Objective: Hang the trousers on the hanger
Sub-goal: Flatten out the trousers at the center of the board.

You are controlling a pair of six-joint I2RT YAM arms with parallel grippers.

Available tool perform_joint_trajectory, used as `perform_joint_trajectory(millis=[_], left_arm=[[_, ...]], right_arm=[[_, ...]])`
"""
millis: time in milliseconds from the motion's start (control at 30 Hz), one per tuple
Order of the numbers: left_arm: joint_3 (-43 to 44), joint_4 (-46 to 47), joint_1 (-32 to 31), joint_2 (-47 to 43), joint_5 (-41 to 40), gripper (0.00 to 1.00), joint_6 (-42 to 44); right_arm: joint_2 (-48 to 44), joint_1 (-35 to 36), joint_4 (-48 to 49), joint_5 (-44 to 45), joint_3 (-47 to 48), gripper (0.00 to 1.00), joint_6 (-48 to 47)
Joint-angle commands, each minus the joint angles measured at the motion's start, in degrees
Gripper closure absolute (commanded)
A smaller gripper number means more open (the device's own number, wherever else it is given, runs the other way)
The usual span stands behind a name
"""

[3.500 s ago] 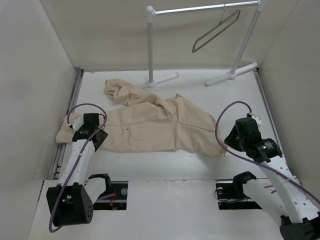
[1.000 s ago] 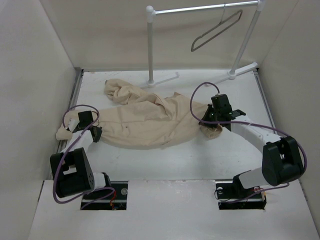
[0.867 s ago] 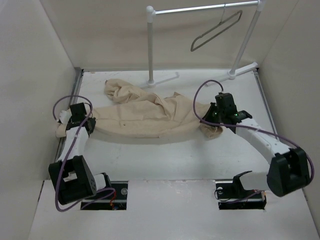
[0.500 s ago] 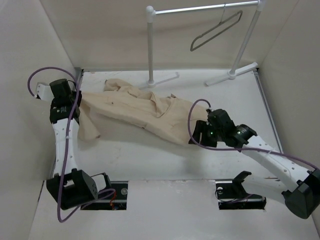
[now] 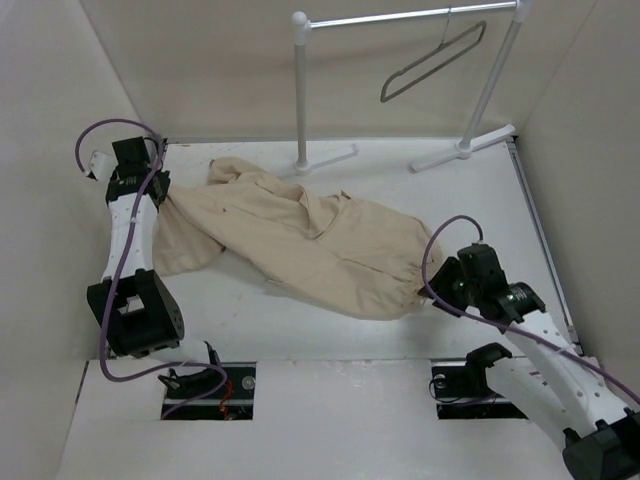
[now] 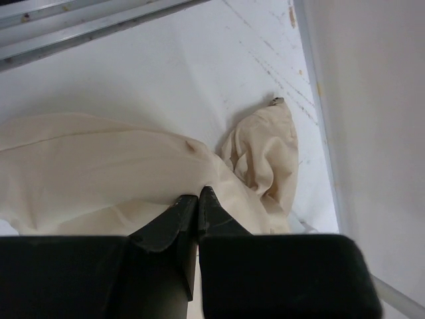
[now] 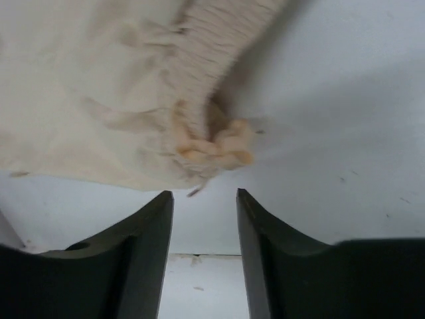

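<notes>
Left gripper — fingers together, pinching trousers edge; cloth hangs below tips. Arm stretched to back-left corner. Right gripper — fingers apart, holding nothing; bunched trouser end just ahead of tips. Arm bent low. Hanger far off, on rack.

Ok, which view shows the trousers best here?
Top external: the trousers are spread across the table, nearly all visible. Left wrist shows only cloth pinched in the shut left end effector; right wrist only a gathered edge beyond the open right end effector.
</notes>
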Motion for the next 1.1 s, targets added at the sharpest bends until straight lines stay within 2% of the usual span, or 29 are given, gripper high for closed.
perform_joint_trajectory(millis=[0,67,100,200,267,400,500,533,633,667,700,800,967,1067], left_arm=[[5.99,1.09,0.60,0.53,-1.95,1.00,1.59],[7.66,1.09,0.60,1.32,-2.04,1.00,1.95],[8.10,1.09,0.51,1.50,-1.87,1.00,1.95],[9.07,1.18,-0.27,1.59,-2.04,1.00,1.95],[9.16,1.44,-1.33,1.42,-2.13,1.00,1.86],[8.20,1.44,-2.03,0.01,-2.65,1.00,1.95],[6.79,1.53,-2.39,-2.18,-2.92,1.00,1.95],[6.18,1.53,-2.65,-2.97,-3.09,1.00,1.95],[5.03,1.18,-2.91,-5.35,-3.53,1.00,2.04],[5.03,0.92,-2.91,-5.96,-3.54,1.00,2.04],[5.03,0.65,-2.91,-6.93,-3.54,1.00,2.04],[6.25,-0.31,-1.86,-10.09,-3.54,1.00,2.21],[13.01,-3.74,0.95,-12.73,-3.01,1.00,4.23],[16.97,-5.15,1.13,-12.04,-3.44,1.00,5.37]], right_arm=[[-2.45,0.58,-0.52,6.86,-2.63,0.38,4.19],[0.96,0.67,2.46,7.05,-1.77,0.28,3.50],[3.68,0.67,4.22,7.40,-0.89,0.28,3.06],[11.51,0.67,13.52,5.48,0.43,0.42,0.08],[14.07,0.67,18.62,3.98,0.79,0.48,-1.07],[20.47,0.06,29.27,2.57,1.23,0.37,-2.66],[28.38,-2.67,32.17,2.31,3.42,0.35,-3.36],[29.54,-3.02,33.06,1.87,3.77,0.38,-3.54],[32.00,-3.55,34.47,3.17,5.70,0.75,-4.77],[31.66,-3.21,33.60,4.31,6.67,0.82,-5.64],[30.35,-3.20,31.68,5.37,7.72,0.86,-6.78],[22.99,-0.14,21.34,10.46,11.32,0.91,-9.59],[6.02,9.09,-6.61,17.06,26.77,0.86,-12.77],[3.80,11.12,-14.55,15.67,30.23,0.85,-12.50]])
